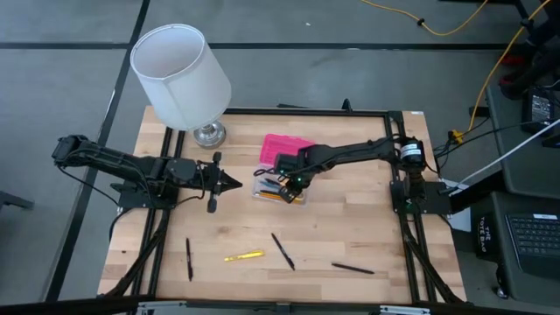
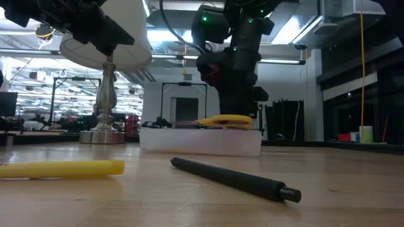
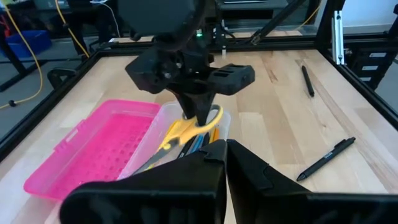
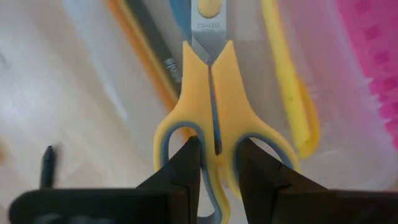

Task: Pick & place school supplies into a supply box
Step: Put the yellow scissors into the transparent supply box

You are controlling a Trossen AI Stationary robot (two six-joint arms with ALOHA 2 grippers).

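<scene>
The supply box lies open at the table's middle: its pink lid (image 1: 289, 145) on the far side and its clear base (image 1: 267, 194) beside it. My right gripper (image 1: 293, 181) stands over the base, shut on the yellow-handled scissors (image 4: 208, 81). An orange pencil (image 4: 140, 43) and a yellow pen (image 4: 289, 93) lie in the base under the scissors. My left gripper (image 1: 232, 183) is shut and empty, above the table to the left of the box. Three black pens (image 1: 283, 250) and a yellow pen (image 1: 243, 256) lie flat near the near edge. My right gripper pinches the scissors' handle where the two loops meet (image 4: 214, 134), one fingertip (image 4: 189, 158) in each loop. The fingers come from above, pointing down. The scissors are about level, with the blades at the height of the clear base's rim.
A white lamp (image 1: 179, 74) on a metal stand (image 1: 208, 133) stands at the far left of the table, close behind my left arm. A black frame (image 1: 398, 188) runs around the table top. Bare wood lies between the box and the pens.
</scene>
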